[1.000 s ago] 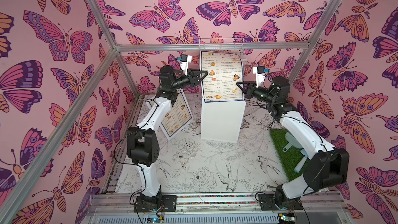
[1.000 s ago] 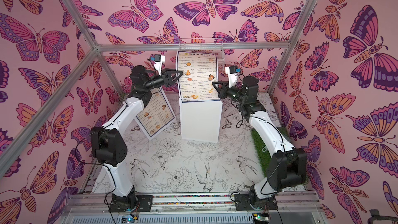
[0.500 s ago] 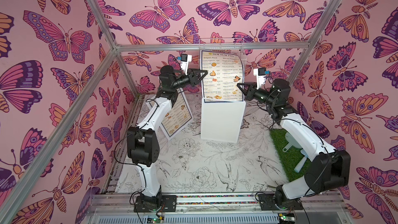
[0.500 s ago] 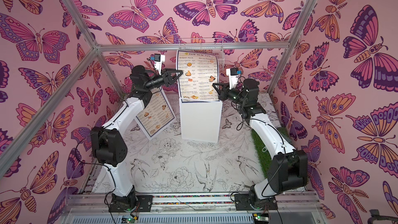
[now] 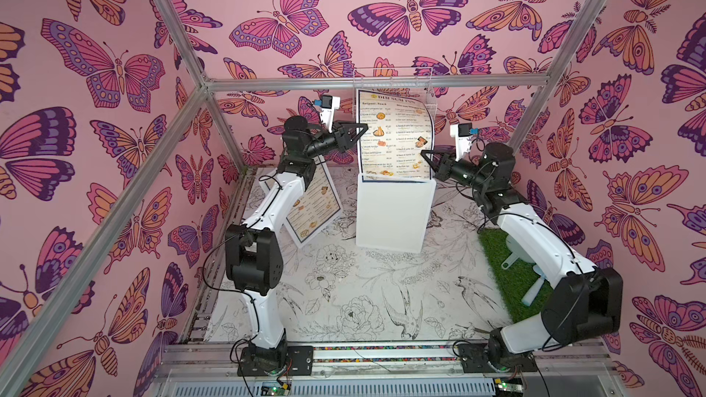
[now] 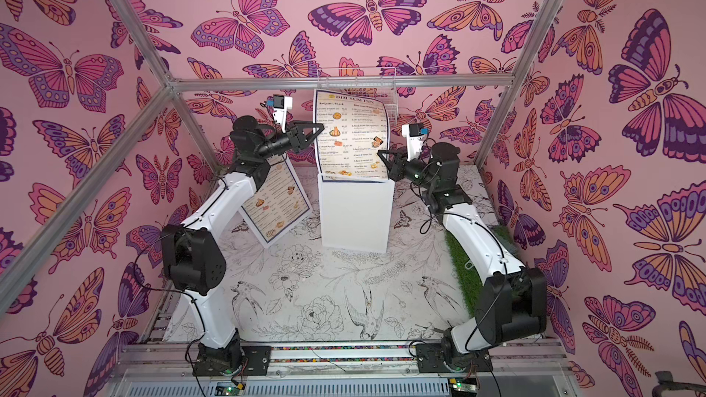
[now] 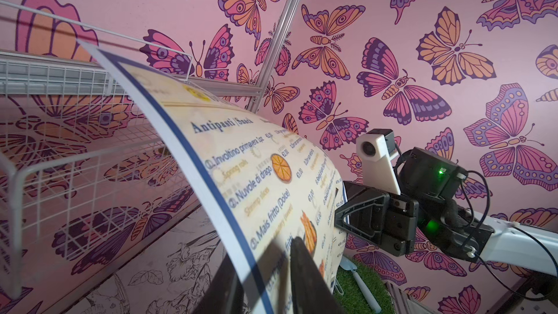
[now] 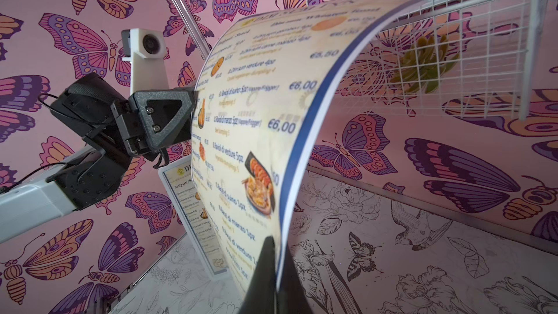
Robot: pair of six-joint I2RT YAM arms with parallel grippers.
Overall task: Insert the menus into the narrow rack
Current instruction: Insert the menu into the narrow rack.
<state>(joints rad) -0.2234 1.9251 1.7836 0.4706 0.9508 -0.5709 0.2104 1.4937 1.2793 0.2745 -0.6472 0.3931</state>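
Menu [image 5: 395,135] was held upright above the white box [image 5: 389,215], long axis vertical, header up. Top edge was at the wire rack [image 5: 426,93]; unclear if inside. The sheet bowed toward the arms. Right claw [image 5: 424,154] was pinched shut on the lower right edge, carrying it. Left claw [image 5: 363,132] straddled the left edge, probably to steady the floppy sheet for the narrow slot; can't tell if it gripped. Second menu [image 5: 317,208] stood tilted on the tabletop [image 5: 344,299].

The left arm [image 5: 275,200] and right arm [image 5: 535,234] are both chunky white shells with black joints [image 5: 252,261], thin black cables [image 5: 203,269] looping about, a white camera mount [image 7: 377,161] and a black triangle-framed left gripper [image 8: 192,98] showing two screws [image 8: 156,128].
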